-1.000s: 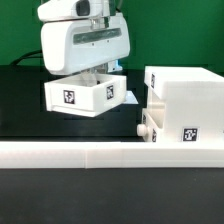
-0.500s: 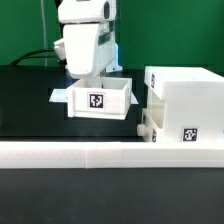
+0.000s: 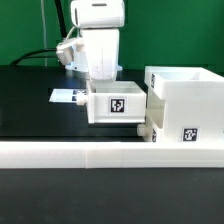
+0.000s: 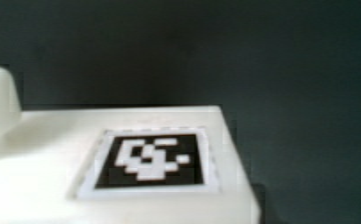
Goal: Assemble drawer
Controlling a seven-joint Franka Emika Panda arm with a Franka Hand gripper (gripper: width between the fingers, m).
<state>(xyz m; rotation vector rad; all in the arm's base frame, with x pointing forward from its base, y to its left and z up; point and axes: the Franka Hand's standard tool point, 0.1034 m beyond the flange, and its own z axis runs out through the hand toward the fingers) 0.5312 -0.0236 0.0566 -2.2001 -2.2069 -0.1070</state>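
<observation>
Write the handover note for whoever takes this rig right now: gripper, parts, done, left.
Gripper: down on the small white plastic open-topped tray; fingers hidden, but the tray is gripped.
Parts: that tray sits tag-forward, close against the large white cube-like housing on the exterior view's right. A second small tray with a knob shows at the housing's lower front, seemingly already inserted. The thin white marker board lies behind.
Done: one tray seemingly in.
Left: seat the held tray in the housing.
</observation>
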